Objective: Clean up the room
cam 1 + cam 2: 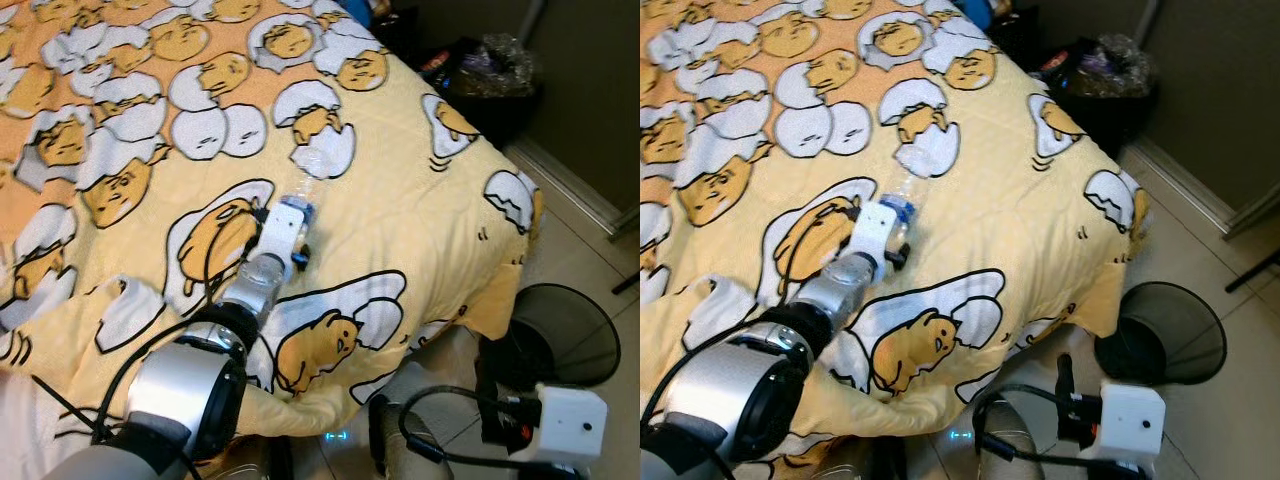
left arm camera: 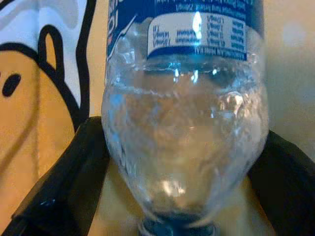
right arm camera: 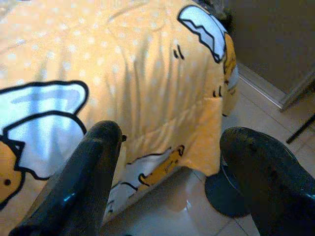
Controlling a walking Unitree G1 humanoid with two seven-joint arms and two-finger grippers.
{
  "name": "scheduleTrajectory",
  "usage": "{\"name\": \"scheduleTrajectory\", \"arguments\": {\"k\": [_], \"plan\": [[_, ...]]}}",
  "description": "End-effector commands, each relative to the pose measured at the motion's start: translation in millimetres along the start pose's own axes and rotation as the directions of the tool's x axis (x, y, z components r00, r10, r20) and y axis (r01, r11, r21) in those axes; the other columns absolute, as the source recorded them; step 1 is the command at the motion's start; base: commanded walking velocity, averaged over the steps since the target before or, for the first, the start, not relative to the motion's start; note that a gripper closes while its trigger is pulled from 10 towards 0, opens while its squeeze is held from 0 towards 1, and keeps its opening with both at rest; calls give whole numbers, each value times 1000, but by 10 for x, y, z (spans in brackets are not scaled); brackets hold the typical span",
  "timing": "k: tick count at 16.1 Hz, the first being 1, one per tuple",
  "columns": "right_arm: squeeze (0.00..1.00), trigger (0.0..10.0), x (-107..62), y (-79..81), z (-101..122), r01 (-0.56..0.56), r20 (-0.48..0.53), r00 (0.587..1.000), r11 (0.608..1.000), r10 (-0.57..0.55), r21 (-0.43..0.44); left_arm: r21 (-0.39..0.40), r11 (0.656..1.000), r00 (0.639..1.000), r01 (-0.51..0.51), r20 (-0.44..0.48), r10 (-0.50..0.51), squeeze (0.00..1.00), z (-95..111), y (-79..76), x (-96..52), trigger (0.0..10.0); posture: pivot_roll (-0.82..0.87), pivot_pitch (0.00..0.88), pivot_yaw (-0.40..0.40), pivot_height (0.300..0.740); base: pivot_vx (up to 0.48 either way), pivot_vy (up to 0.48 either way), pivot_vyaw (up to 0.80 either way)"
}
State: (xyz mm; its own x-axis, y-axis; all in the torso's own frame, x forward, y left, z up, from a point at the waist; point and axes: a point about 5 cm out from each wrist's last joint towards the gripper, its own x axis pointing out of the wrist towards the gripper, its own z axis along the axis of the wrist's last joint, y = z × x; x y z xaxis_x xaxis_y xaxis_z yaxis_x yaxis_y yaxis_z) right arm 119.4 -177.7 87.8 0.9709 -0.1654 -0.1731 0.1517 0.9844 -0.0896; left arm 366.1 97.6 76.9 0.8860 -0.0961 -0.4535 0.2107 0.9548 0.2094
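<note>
Item: clear plastic bottle (image 1: 303,196), blue label, lying on the bedspread (image 1: 400,190). Long axis runs straight on from left gripper (image 2: 179,196); cap end sits between its fingers (image 2: 64,187), spread w/ bottle in the gap, contact unclear. Right gripper (image 3: 172,172): wide open, empty, low off bed corner, nr wastebasket (image 1: 565,335). Left arm nearer.

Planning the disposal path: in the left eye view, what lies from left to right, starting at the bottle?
Plastic bottle on the bed, left gripper at it → bedspread corner → black mesh bin on the floor.
</note>
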Motion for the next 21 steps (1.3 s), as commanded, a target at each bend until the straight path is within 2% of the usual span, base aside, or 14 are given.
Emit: {"name": "scheduleTrajectory", "arguments": {"k": [1,6,13,15,18,21], "plan": [[0,10000,-24,-21,-73,15,-42,999,1000,-15,-2,-13,999,998,30,-58,-31,0,-132,-48,-10,0,-353,203,76,723,0,0,0],[0,10000,63,-14,-72,21,-29,999,1000,-21,1,-24,999,999,40,-26,-41,0,-64,-9,-4,0,-343,180,83,723,0,0,0],[0,10000,268,-29,-42,17,10,1000,1000,-18,6,-110,987,993,117,11,-117,0,35,-98,-1,0,-334,125,85,723,0,0,0],[0,10000,452,-33,-17,21,43,999,1000,-21,14,-134,981,990,142,43,-138,0,125,-124,1,0,-311,72,95,723,0,0,0],[0,10000,680,-39,39,30,82,996,999,-33,40,-152,975,984,163,99,-149,0,249,-77,2,0,-268,13,98,723,0,0,0],[0,10000,959,21,126,11,142,990,998,-19,55,-170,963,956,207,245,-162,0,444,85,-21,0,-219,0,105,723,0,0,0]]}}
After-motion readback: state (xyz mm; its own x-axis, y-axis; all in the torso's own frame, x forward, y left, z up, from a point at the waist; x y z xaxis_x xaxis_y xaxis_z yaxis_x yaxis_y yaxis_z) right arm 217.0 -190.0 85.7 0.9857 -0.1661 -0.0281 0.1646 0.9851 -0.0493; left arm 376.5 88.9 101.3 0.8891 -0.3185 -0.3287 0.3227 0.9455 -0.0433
